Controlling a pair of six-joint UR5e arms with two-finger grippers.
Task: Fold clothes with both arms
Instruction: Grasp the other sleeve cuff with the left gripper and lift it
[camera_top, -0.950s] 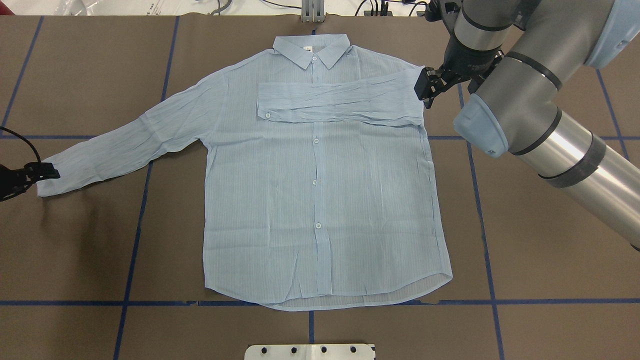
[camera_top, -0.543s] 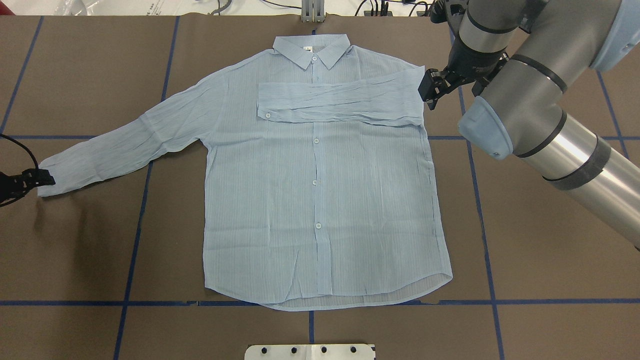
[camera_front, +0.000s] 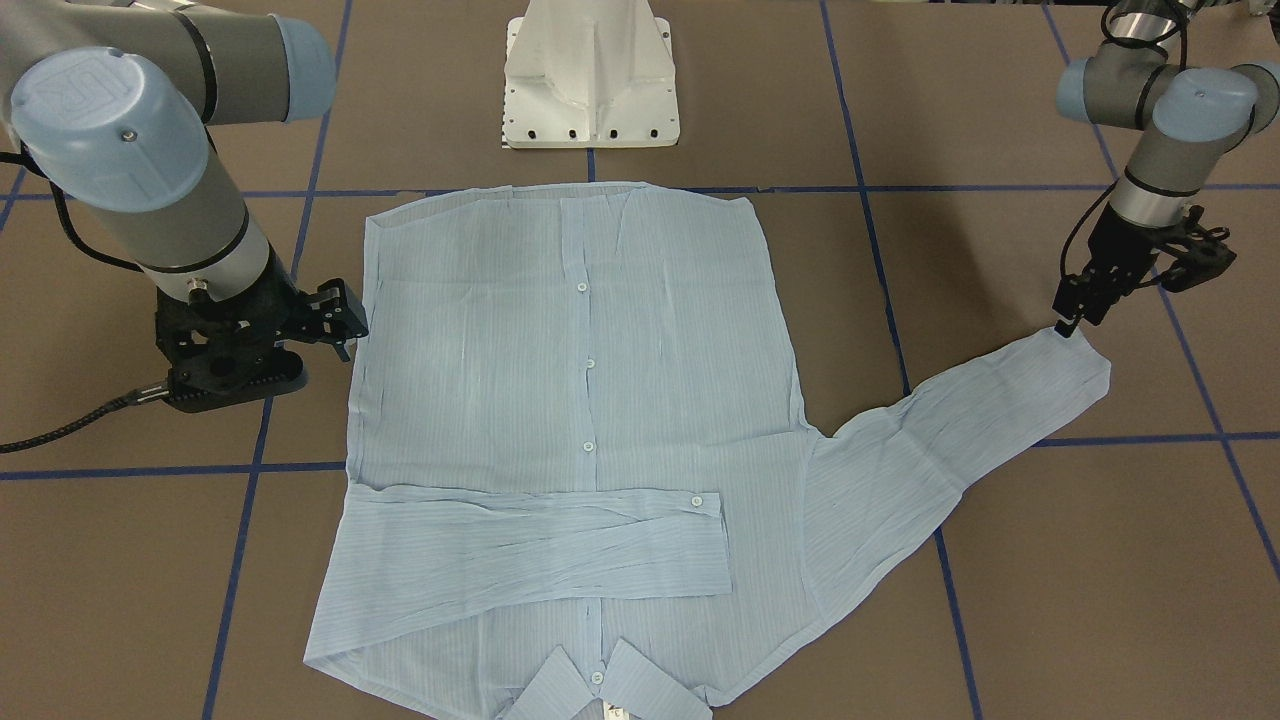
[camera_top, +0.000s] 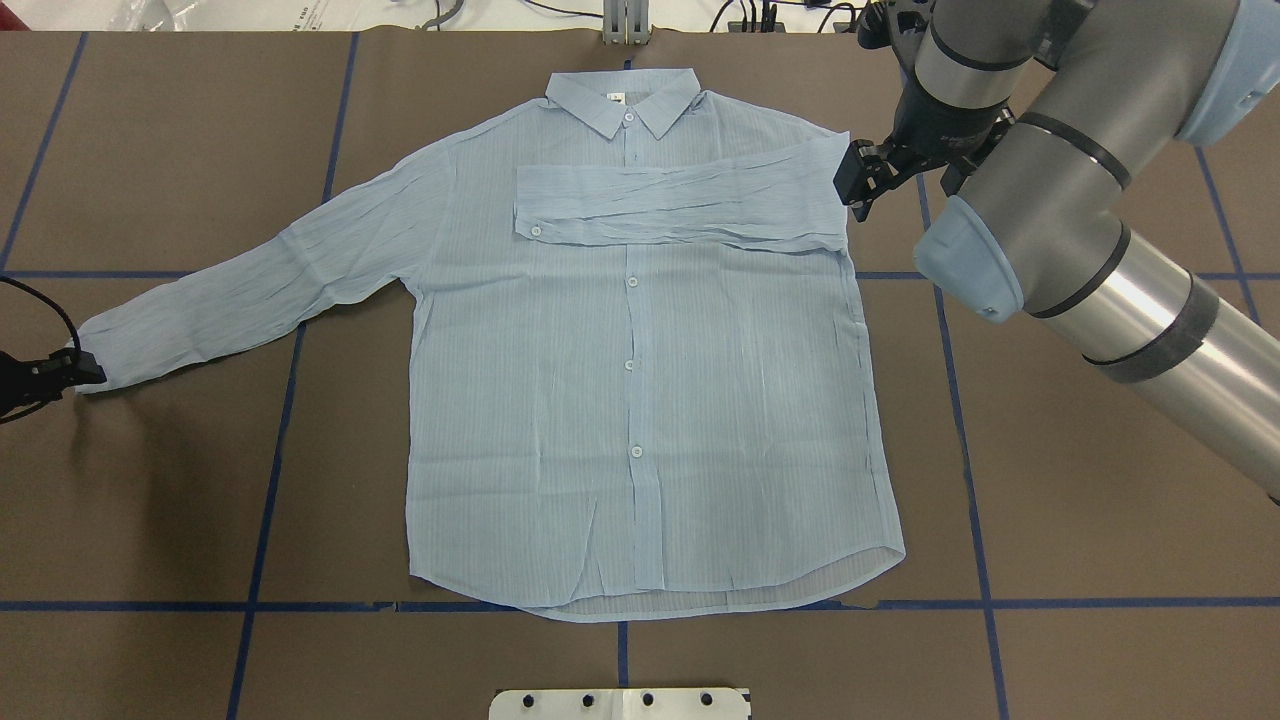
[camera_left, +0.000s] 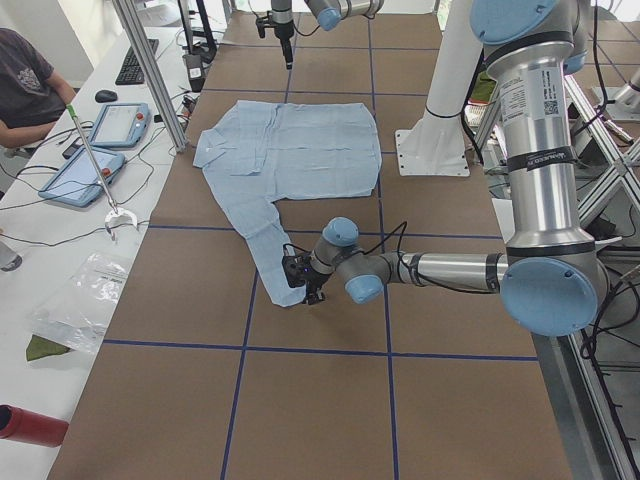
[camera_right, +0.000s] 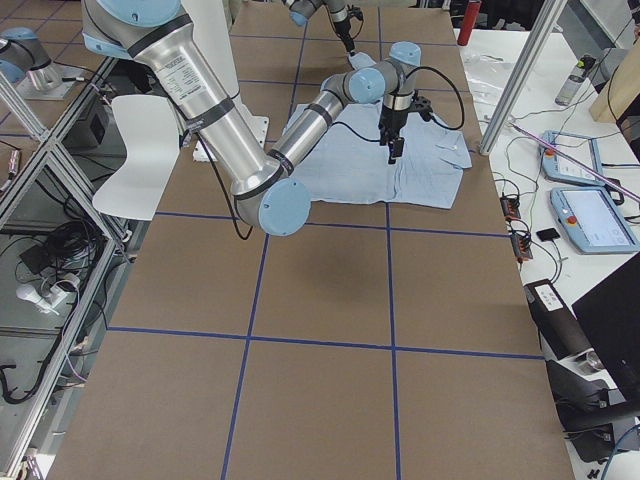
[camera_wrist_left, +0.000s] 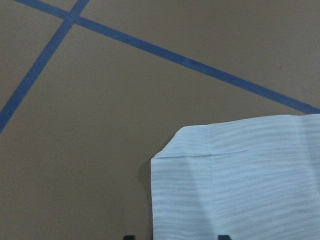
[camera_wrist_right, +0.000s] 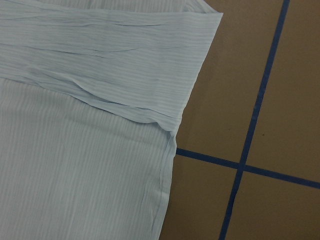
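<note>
A pale blue striped button-up shirt (camera_top: 640, 400) lies front-up and flat on the brown table (camera_top: 1050, 480), collar (camera_top: 620, 100) at the edge far from the robot's base. 1 sleeve (camera_top: 680, 205) is already folded across the chest, its cuff ending left of the button placket. The other sleeve (camera_top: 260, 290) stretches out over the table toward the robot's left.

The left gripper (camera_front: 1066, 325) sits low at the corner of that sleeve's cuff (camera_wrist_left: 240, 180). In the left wrist view its 2 fingertips stand apart with the cuff's edge between them, so it appears released and has not yet clamped the fabric. The right gripper (camera_top: 850, 185) hangs just beside the shirt's shoulder, at the folded sleeve's outer end. Nothing shows in its grasp, and whether its fingers are apart or closed cannot be told.

The step in hand appears to be the 2nd sleeve fold. The next move likely calls for pinching the thin cuff cleanly, then lifting and carrying it across the chest without dragging the body askew.
</note>
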